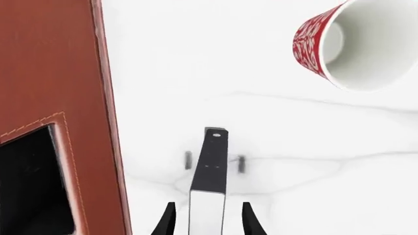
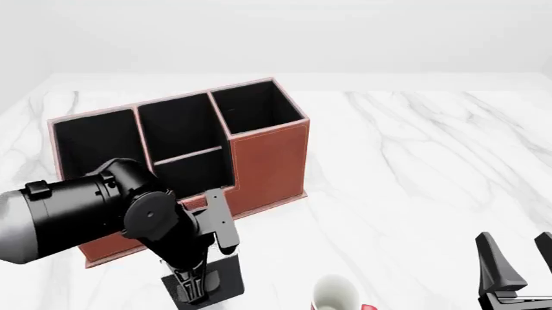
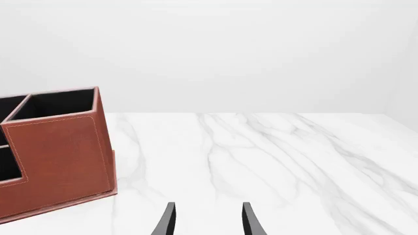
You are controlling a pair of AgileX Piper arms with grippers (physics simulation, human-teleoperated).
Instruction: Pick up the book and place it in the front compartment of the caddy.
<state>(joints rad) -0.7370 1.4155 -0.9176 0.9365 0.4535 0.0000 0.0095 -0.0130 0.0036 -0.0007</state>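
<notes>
The caddy [image 2: 172, 168] stands at the left of the marble table [image 2: 414, 168], its four black-lined cells open upward and its stepped wall facing the arms; the front compartment [image 2: 180, 132] is the lower-fronted cell before the middle back one. Just before that wall, the left gripper [image 2: 196, 284] points straight down above the tabletop, its arm hiding part of the caddy's front. In the left wrist view its fingers [image 1: 167, 221] stand slightly apart on either side of the book [image 1: 210, 176], which stands edge-on between them with its white strip nearest the camera; a gap shows on each side, so there is no contact yet. The book's lower end rests on the tabletop, close beside the caddy's outer wall. A red-and-white mug [image 2: 335, 296] stands to the right of it. Beyond lies bare marble to the far edge. At far right the right gripper [image 2: 518, 261] holds nothing, fingers parted, over open table.
</notes>
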